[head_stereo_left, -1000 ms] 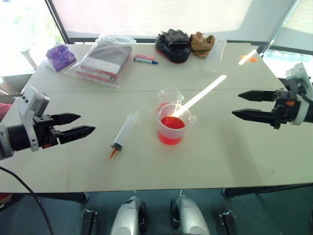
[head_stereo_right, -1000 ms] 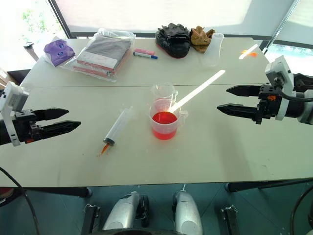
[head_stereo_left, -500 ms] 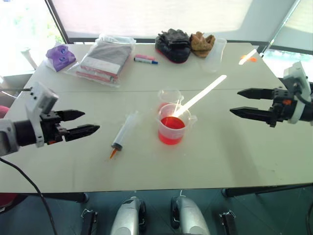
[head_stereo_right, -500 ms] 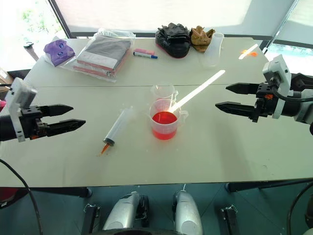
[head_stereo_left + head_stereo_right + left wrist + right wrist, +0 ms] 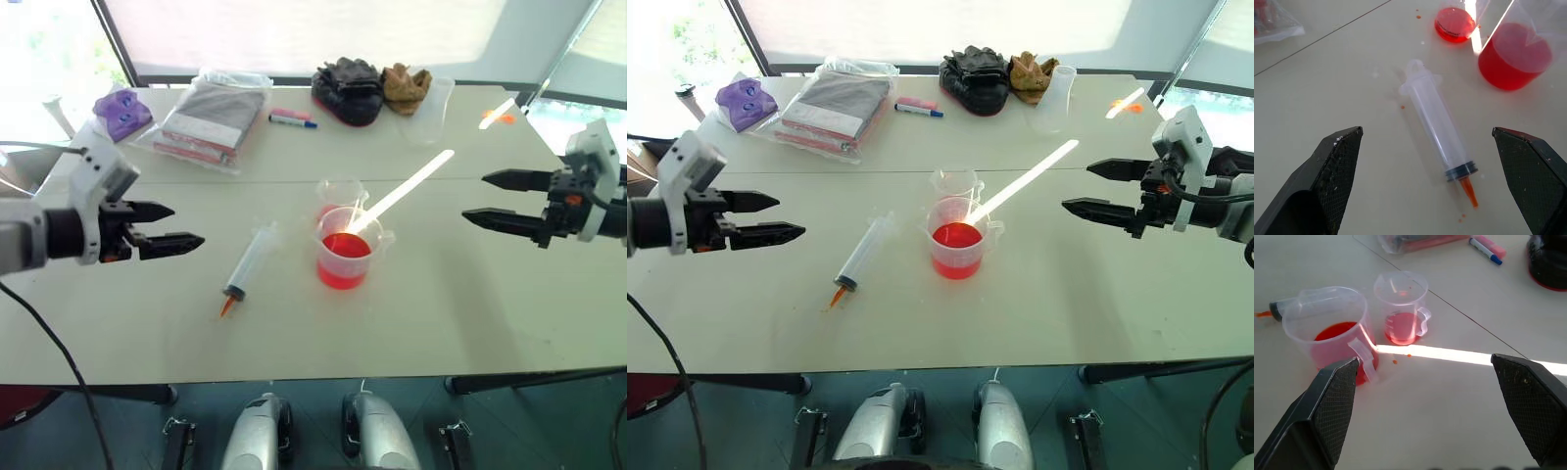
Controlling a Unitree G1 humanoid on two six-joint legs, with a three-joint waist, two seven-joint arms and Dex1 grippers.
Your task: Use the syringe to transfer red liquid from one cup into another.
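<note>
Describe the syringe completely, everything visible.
The syringe is clear plastic with an orange nozzle tip, a dark seal pushed down near the tip and a flanged open end. It lies flat on the white table, untouched, nozzle toward the robot, flange toward the cups. Small red droplets dot the table around it.

Bright daylight comes through the windows (image 5: 950, 29) behind the table (image 5: 1097, 304), which are washed out to white. A narrow sunbeam (image 5: 1024, 181) crosses the tabletop as hard glare. Shadows are soft. The views are sharp, with mild bending at the edges.
</note>
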